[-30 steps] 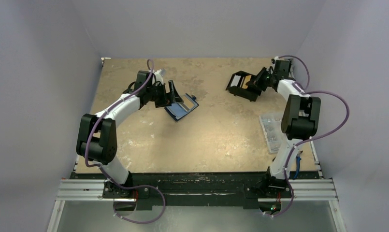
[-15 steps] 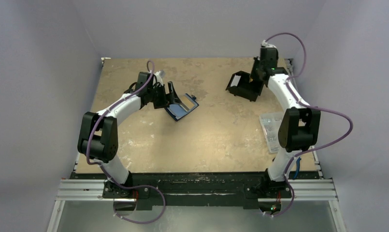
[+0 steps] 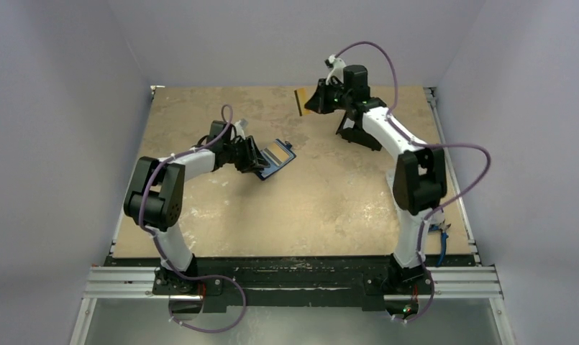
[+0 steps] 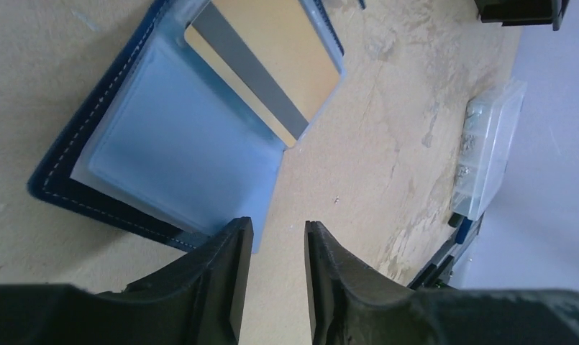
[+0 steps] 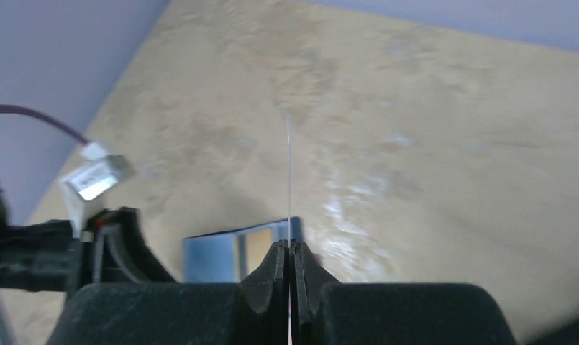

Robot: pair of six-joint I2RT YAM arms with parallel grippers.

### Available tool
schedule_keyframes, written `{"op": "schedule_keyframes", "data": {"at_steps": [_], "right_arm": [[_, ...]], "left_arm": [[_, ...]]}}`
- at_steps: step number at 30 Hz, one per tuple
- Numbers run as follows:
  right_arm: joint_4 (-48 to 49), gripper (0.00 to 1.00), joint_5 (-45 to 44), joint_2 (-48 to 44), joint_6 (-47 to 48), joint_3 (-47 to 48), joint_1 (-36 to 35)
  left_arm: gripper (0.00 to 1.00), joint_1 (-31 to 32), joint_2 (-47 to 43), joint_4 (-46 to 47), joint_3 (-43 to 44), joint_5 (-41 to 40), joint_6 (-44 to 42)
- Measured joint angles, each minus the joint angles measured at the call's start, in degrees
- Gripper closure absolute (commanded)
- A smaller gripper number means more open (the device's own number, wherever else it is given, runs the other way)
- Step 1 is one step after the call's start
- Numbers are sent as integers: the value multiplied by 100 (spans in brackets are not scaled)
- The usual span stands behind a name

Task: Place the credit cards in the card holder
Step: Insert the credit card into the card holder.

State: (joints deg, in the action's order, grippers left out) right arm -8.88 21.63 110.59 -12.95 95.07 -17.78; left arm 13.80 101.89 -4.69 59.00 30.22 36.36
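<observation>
Right tool with credit card now up by table's far edge

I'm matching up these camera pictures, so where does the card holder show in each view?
Top external: card holder lies open left of centre, by the left gripper.
Left wrist: card holder fills the upper left.
Right wrist: card holder is small, low and left of centre.
Shared landmark: the gold card tucked in it, also seen at and.
</observation>
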Motion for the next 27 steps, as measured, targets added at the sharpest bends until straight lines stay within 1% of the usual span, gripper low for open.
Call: {"op": "schedule_keyframes", "data": {"at_steps": [2, 4, 8, 10, 13, 16, 23, 27], "right_arm": [[238, 100, 852, 588, -282, 297, -20], [382, 100, 1471, 1056, -566, 354, -87], [411, 100, 2297, 1797, -1001, 376, -321], [387, 100, 2507, 2065, -1110, 428, -437], [382, 100, 2719, 2321, -1213, 490, -588], [389, 100, 2785, 2382, -1255, 546, -667], [326, 100, 2699, 2415, -1126, 885, -623], [155, 100, 2566, 2417, -960, 907, -610]], "left_arm": [[67, -2, 190, 293, -122, 197, 177], [69, -4, 286, 450, -247, 282, 313], [69, -9, 299, 505, -321, 271, 356], [70, -17, 299, 529, -321, 236, 354], [72, -31, 299, 505, -321, 125, 356], [75, -61, 302, 501, -345, 33, 363], [77, -170, 332, 446, -511, -98, 442], [77, -177, 332, 468, -527, -105, 463]]}}
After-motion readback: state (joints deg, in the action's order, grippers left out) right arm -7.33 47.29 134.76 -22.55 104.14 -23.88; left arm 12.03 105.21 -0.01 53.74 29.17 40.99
